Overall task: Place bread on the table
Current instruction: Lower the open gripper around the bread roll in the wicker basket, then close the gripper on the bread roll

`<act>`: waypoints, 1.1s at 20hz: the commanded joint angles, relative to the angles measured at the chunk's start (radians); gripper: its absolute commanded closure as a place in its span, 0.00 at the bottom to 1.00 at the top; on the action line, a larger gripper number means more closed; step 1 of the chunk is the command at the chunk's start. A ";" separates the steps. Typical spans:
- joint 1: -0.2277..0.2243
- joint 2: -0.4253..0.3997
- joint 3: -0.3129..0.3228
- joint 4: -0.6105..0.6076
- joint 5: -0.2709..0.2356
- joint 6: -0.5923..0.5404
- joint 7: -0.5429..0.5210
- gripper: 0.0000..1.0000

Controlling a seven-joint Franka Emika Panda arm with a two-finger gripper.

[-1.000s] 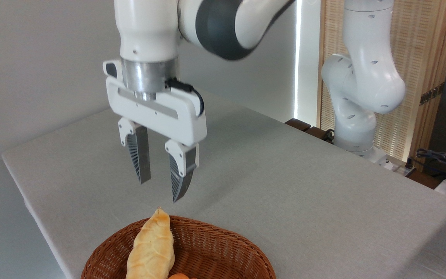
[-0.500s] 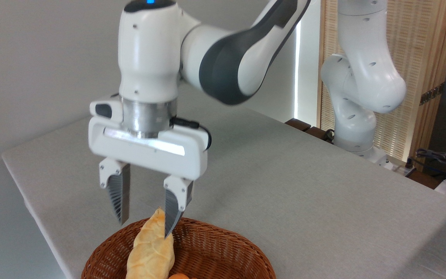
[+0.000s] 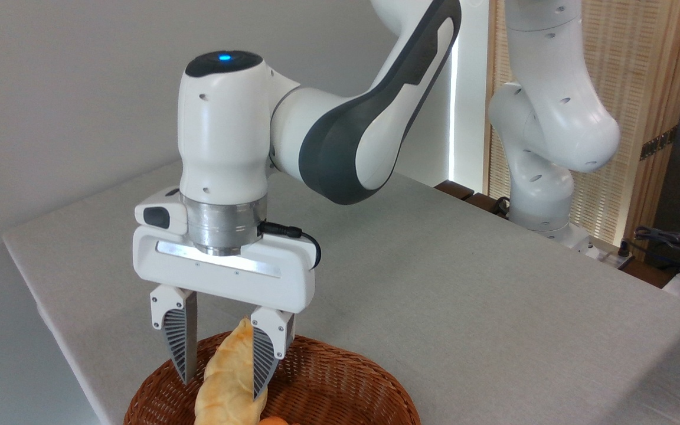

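The bread, a pale golden roll with a ridged surface and a pointed tip, lies in a brown woven wicker basket on the grey cloth-like tabletop. The tool is released, its ribbed fingers standing on both sides of the roll.

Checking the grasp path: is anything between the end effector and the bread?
Nothing visible. The open end effector straddles the bread in the basket, one finger on each side. Only the basket's floor separates it from the table.
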 commanded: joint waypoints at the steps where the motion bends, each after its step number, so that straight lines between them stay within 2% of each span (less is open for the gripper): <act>1: 0.002 0.019 0.003 0.005 0.074 0.013 0.004 0.00; 2: 0.002 0.025 0.003 0.005 0.102 0.013 0.004 0.00; 9: 0.000 0.039 0.000 0.005 0.127 0.013 0.004 0.02; 12: 0.000 0.040 -0.002 0.005 0.127 0.013 0.004 0.18; 13: 0.000 0.040 -0.002 0.007 0.127 0.013 0.004 0.30; 16: 0.000 0.040 -0.002 0.007 0.127 0.013 0.004 0.51; 22: 0.000 0.039 -0.003 0.008 0.124 0.015 0.003 0.53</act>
